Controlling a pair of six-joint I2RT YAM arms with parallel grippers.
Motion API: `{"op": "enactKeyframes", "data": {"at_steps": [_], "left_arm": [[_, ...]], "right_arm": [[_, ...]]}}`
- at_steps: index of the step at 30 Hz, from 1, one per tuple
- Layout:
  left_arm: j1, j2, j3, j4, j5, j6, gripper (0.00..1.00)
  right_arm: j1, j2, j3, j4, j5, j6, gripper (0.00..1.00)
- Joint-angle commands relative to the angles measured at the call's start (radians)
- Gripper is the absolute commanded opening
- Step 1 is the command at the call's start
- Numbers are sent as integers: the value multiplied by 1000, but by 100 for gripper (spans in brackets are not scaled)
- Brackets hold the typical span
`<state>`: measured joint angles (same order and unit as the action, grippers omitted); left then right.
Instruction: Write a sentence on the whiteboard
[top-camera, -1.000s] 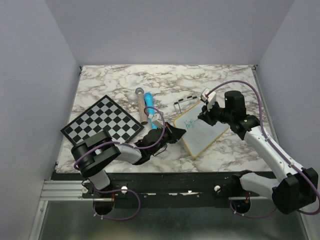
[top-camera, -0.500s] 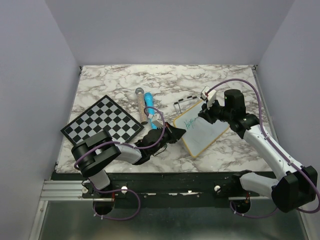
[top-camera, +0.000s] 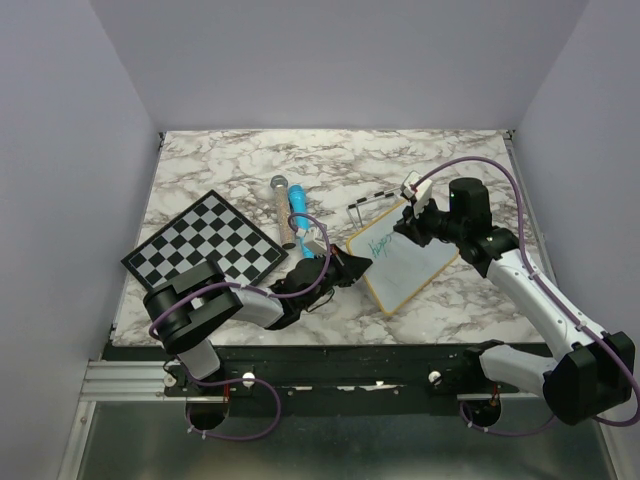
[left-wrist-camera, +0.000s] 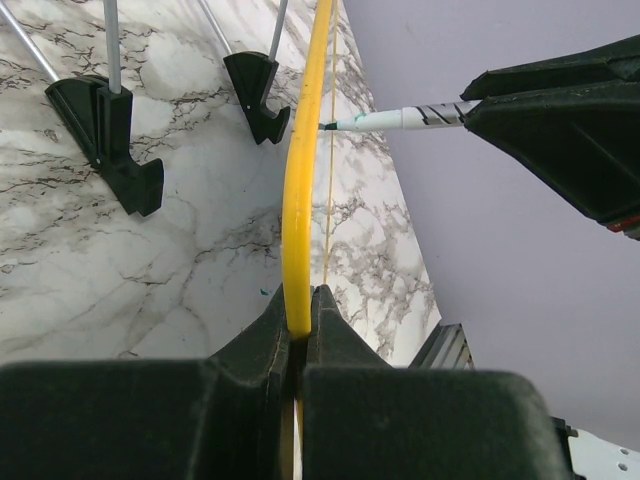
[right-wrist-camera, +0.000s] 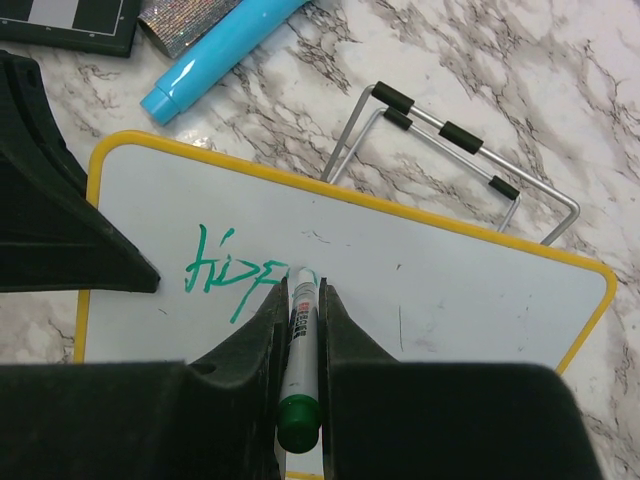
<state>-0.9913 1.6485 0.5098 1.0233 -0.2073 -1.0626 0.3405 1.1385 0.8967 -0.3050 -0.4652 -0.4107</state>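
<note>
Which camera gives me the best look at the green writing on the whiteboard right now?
Right wrist: it faces the board, so the green writing is seen up close, its first word's strokes legible beside the marker tip. Top external shows it only as a tiny scribble. Left wrist sees the whiteboard edge-on, so no writing.

The whiteboard (right-wrist-camera: 460, 290) bears one green handwritten word (right-wrist-camera: 235, 272) — still unfinished.
</note>
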Motion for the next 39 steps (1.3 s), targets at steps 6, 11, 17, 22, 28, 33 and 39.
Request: {"op": "enactKeyframes", "data": {"at_steps": [6, 11, 17, 22, 28, 33, 39], "left_arm": [[-1, 14, -10, -6, 31, 38, 0], [0, 14, -11, -5, 31, 38, 0], [0, 13, -13, -3, 28, 36, 0], [0, 10, -16, -3, 29, 36, 0], [0, 7, -19, -2, 28, 38, 0], [0, 10, -20, 1, 29, 38, 0], [0, 10, -22, 4, 31, 36, 0]], "right_arm": [[0, -3, 1, -46, -52, -14, 1], [0, -14, -18, -75, -35, -33, 1], [0, -14, -28, -97, -18, -39, 1], [0, -3, -27, -105, 25, -33, 1], [0, 1, -22, -111, 46, -28, 0], [0, 10, -18, -108, 86, -34, 0], [-1, 17, 4, -75, 117, -37, 0]]}}
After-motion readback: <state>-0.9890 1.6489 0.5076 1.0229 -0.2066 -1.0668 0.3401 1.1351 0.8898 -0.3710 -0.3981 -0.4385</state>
